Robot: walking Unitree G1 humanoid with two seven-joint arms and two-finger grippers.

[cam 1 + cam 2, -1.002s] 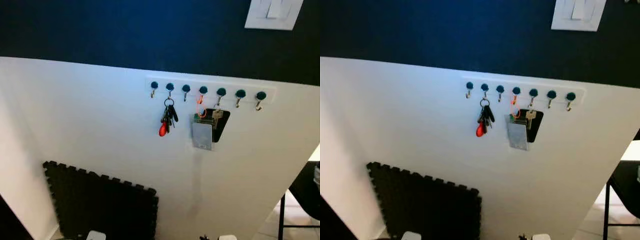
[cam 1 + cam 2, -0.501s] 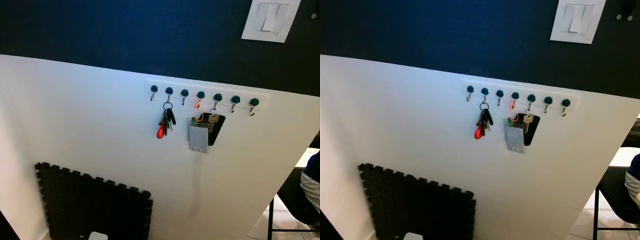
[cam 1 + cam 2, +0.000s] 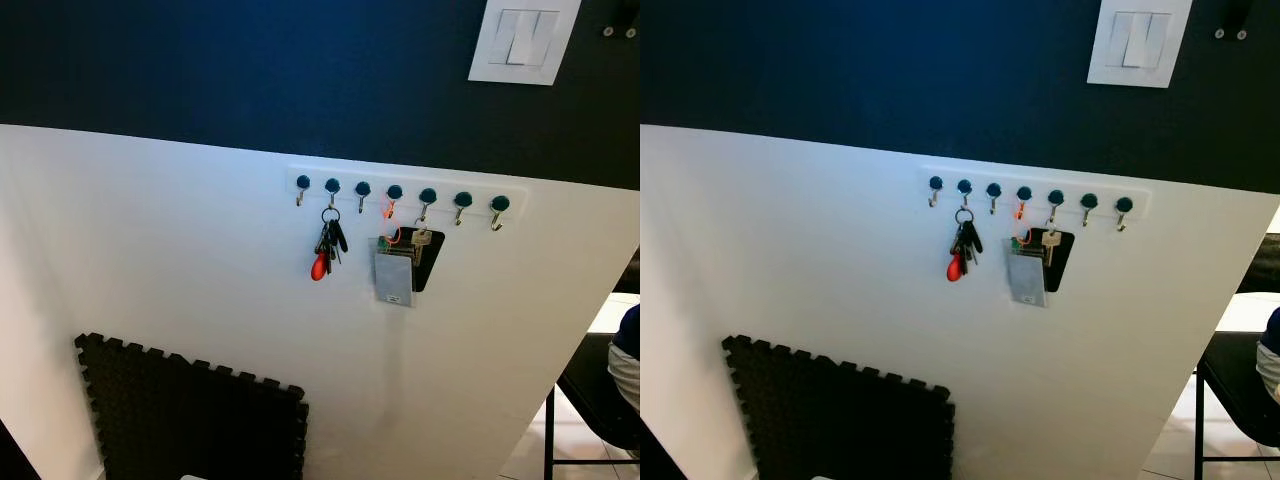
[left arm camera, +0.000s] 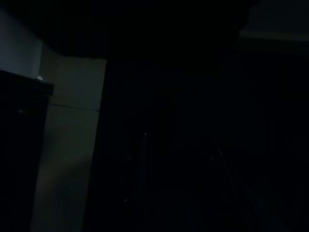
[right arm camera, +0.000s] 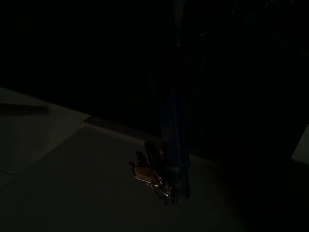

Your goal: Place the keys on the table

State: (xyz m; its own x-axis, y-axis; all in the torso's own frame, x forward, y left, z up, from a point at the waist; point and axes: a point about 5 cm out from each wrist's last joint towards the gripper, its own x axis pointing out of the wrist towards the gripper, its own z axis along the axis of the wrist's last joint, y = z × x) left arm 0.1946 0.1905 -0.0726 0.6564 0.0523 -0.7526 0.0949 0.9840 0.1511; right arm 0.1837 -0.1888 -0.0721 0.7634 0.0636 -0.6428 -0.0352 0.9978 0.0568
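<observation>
Through the head camera you face a white wall with a hook rail; one bunch of keys hangs from its second hook, beside a card holder.

Your left wrist view is nearly black.

Your right wrist view dimly shows another key bunch lying on a pale surface. You cannot tell either tool's state.

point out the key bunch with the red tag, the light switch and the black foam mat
key bunch with the red tag point(image 3: 322, 250), left eye view, on the hanging keys just above the red tag
light switch point(image 3: 524, 38), left eye view, middle of the white plate
black foam mat point(image 3: 190, 420), left eye view, middle of its dark face
</observation>
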